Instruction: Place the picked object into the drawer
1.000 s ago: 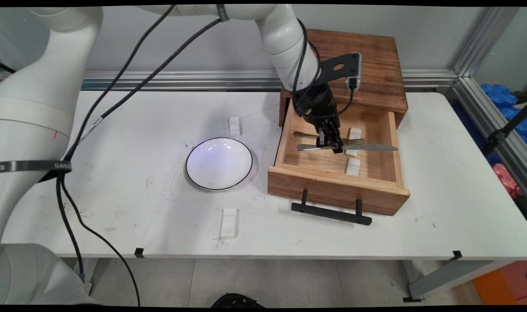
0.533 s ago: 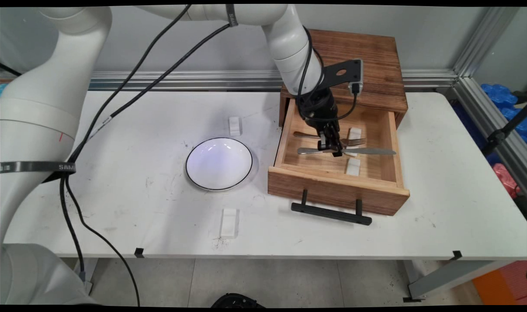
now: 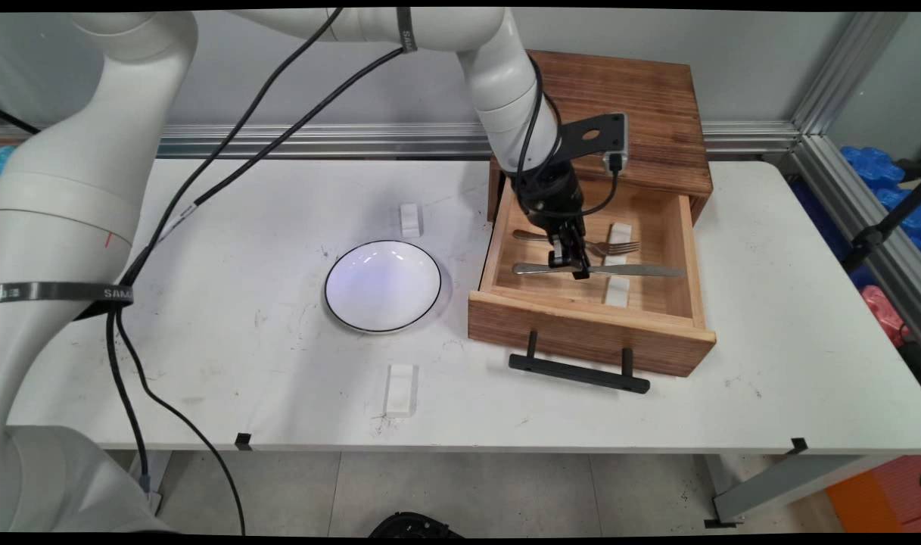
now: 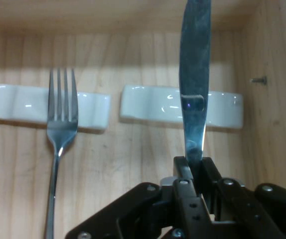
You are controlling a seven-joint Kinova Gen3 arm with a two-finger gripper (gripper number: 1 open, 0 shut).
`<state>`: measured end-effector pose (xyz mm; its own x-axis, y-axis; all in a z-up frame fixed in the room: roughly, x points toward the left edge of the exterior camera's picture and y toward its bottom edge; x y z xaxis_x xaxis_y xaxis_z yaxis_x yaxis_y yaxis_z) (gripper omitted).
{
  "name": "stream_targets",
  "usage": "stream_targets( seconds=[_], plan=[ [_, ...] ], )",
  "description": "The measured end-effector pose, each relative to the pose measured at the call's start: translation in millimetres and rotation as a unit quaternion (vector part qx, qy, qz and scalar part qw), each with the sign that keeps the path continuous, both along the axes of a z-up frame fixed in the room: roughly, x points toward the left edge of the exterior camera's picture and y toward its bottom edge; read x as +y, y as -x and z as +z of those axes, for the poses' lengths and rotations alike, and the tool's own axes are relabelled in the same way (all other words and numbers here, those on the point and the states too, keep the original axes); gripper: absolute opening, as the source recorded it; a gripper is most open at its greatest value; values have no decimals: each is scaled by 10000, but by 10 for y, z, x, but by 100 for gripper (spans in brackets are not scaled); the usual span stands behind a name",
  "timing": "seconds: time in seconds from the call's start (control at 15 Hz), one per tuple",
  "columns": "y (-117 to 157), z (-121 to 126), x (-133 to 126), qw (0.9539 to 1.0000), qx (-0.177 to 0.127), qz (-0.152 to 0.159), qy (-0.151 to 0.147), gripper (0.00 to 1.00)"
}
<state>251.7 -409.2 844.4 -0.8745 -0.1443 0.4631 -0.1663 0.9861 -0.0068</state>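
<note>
The gripper pinches a table knife near the join of handle and blade, fingers pressed together on the metal, inside the open wooden drawer; in the hand view the gripper has the blade running straight ahead of it over a white ceramic rest. A fork lies off to its left, tines on a second rest. The hold looks narrow and sits on smooth steel, so the long blade could pivot or slip between the fingers. The drawer's side wall stands close on the right of the blade, and the tip could catch it if the knife swings. The white plate sits well apart on the table
</note>
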Motion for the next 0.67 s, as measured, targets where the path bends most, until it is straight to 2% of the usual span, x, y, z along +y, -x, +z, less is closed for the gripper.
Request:
stream_targets(
  seconds=[0.67],
  plan=[
    [37,-174,74,9999,-87,-100,-104,0]
  ],
)
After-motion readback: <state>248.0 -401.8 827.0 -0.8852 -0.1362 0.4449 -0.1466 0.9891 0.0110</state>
